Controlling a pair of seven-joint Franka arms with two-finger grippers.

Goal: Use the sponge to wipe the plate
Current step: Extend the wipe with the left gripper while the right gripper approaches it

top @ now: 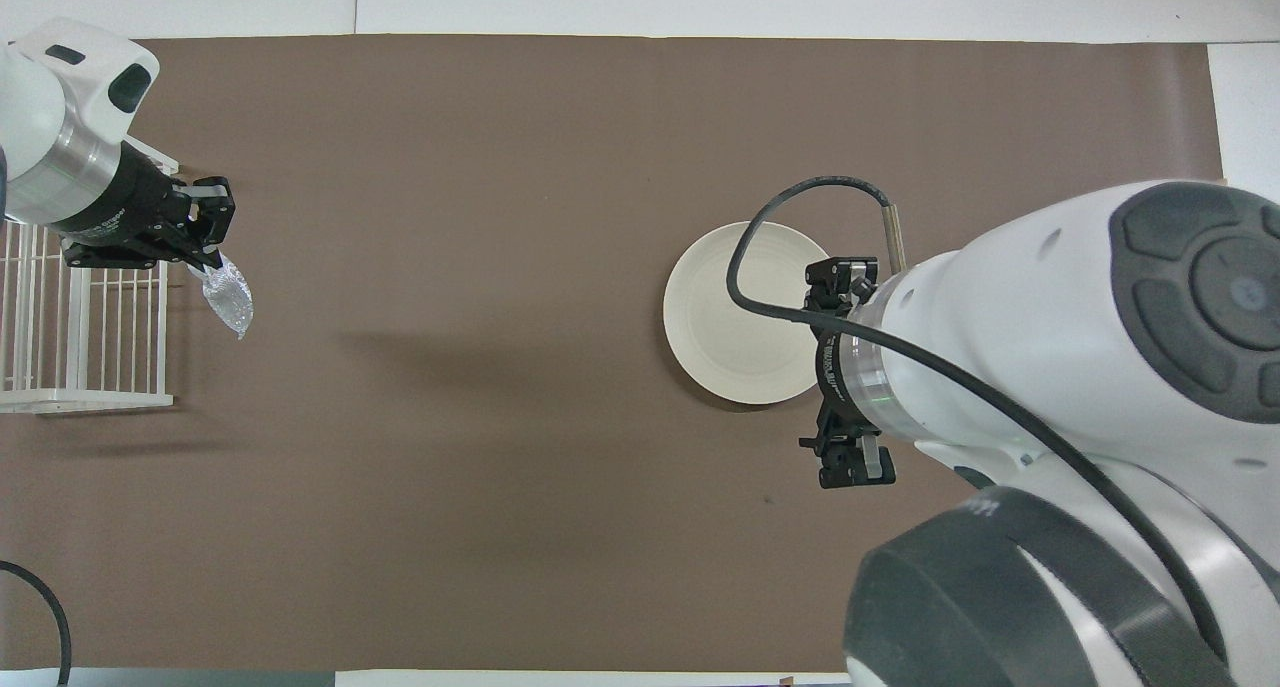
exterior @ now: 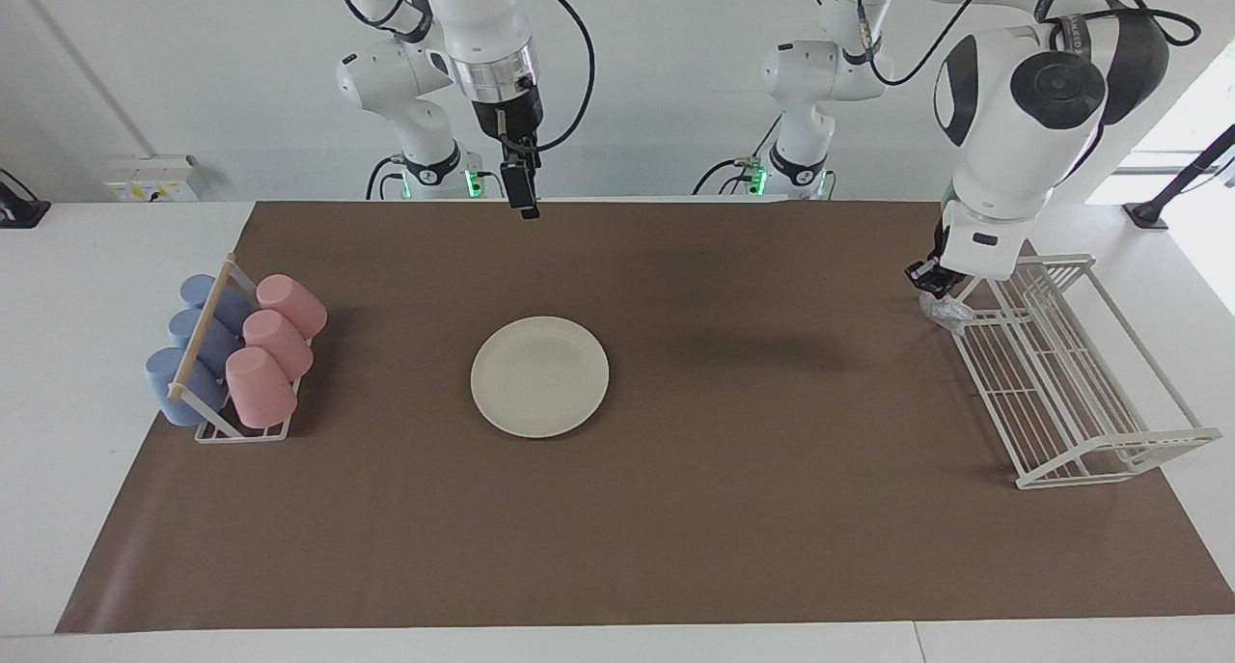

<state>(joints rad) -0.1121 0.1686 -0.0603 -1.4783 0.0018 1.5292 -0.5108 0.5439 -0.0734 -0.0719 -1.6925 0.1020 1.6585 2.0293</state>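
The left gripper (exterior: 928, 279), its fingertips pinched shut on one end of the silvery sponge (top: 229, 298), hangs over the brown mat just beside the white wire rack (exterior: 1071, 373) at the left arm's end of the table. To do this step well, I judge it should carry the dangling sponge toward the cream plate (exterior: 539, 376) at mid-table, well apart, and lower it flat. The overhead view shows the pinch plainly, while the facing view shows the sponge clear of the mat and the right gripper (exterior: 524, 200) waiting high with its fingers apart, empty.

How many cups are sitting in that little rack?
6: three pink cups and three blue cups, side by side in two rows in the cup rack at the right arm's end. None seems hidden.
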